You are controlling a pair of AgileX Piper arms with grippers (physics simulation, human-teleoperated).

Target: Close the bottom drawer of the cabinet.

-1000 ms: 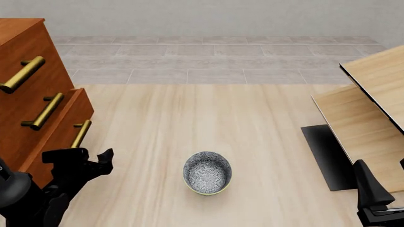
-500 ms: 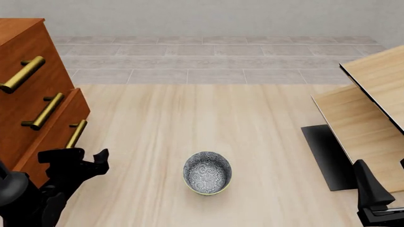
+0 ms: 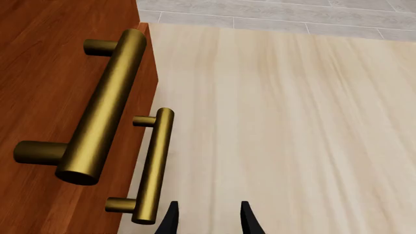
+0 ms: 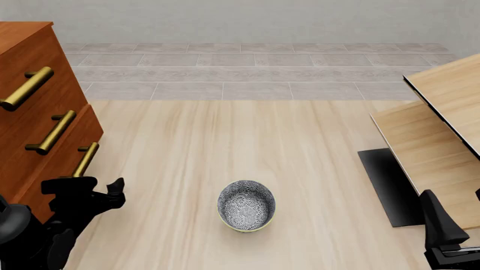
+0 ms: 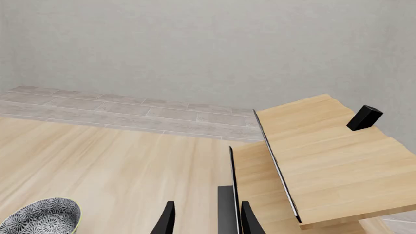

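The cabinet (image 4: 34,107) is seen at the 9 o'clock edge of the front view, reddish-brown, with three brass bar handles stepped down its front. The bottom drawer (image 4: 64,160) is the lowest of the three and is seen standing slightly proud of the drawer above it; whether it is fully shut cannot be told. What lies inside any drawer is hidden.

The left gripper (image 4: 94,188) is found at about 8 o'clock in the front view, just beside the lower end of the bottom drawer's handle (image 4: 85,160). In the left wrist view its two dark fingertips (image 3: 170,222) are held apart with bare tabletop between them, and nothing is gripped; the handle lies just to one side of them, and contact cannot be confirmed.

A patterned bowl (image 4: 246,205) is set on the wooden table (image 4: 248,140) near 6 o'clock, upright, well apart from the cabinet, and nothing is seen within it.

The right gripper (image 5: 206,219) is shown with its fingers parted and nothing between them. Pale wood panels (image 4: 439,129) are seen at 3 o'clock, above a dark mat (image 4: 386,185).
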